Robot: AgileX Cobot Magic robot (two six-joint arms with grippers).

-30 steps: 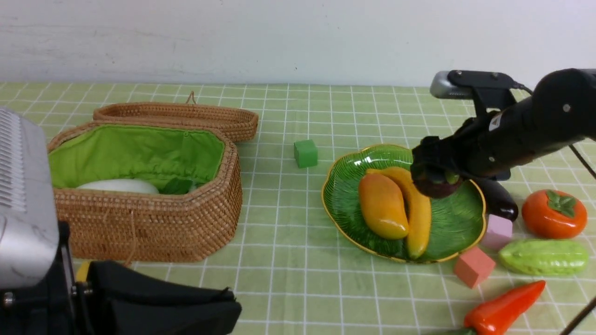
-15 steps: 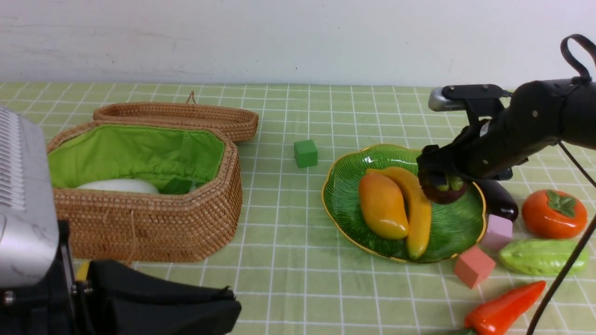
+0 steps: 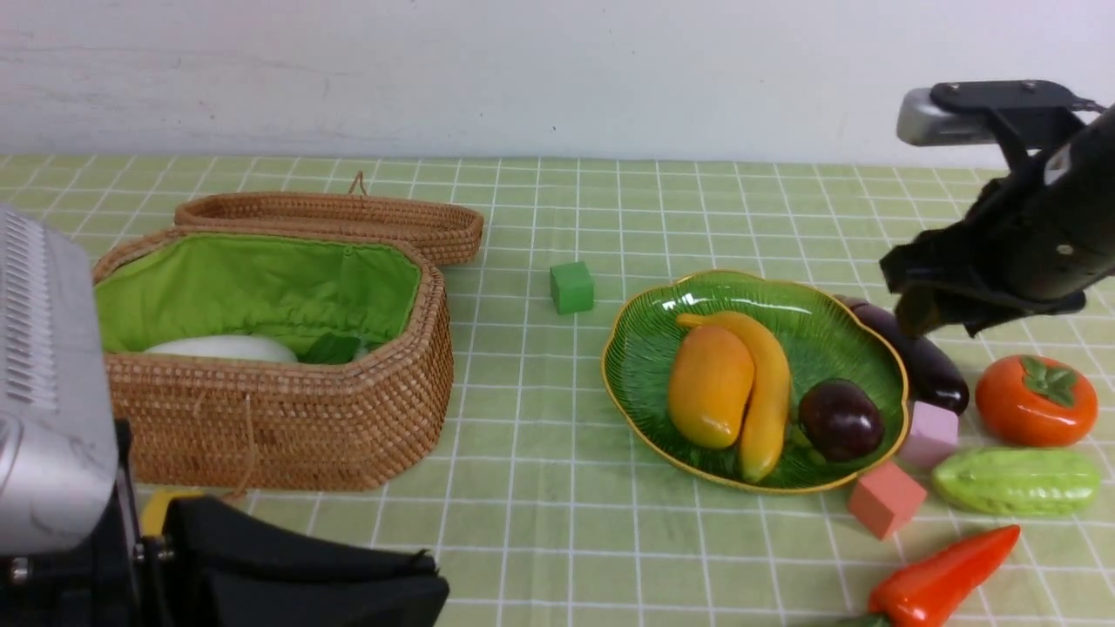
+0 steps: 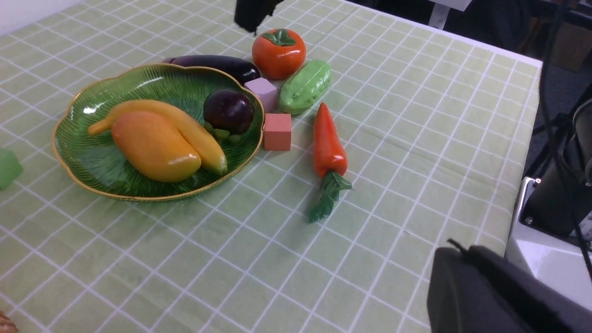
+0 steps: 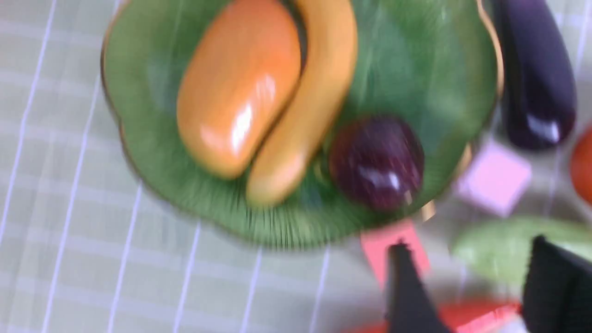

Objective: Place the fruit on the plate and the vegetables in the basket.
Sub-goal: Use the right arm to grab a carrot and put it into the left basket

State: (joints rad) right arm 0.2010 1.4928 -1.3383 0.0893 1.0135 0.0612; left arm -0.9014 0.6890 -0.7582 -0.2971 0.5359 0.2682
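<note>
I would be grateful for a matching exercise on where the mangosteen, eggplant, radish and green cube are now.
1. mangosteen
2. eggplant
3. radish
4. green cube

A. inside the lined basket
B. on the tablecloth, between basket and dish
C. on the green dish, beside the banana
D. on the tablecloth, between dish and persimmon

Pairs: 1-C, 2-D, 3-A, 4-B

Shows a green cube [image 3: 571,288] alone on the pale green, white-checked cloth [image 3: 540,540] covering the desk [image 4: 527,64], a pink cube [image 3: 930,434] near a coral-red cube [image 3: 887,500], and, mostly hidden, something yellow [image 3: 162,512]. Rises to a plain white wall [image 3: 557,78] behind.
</note>
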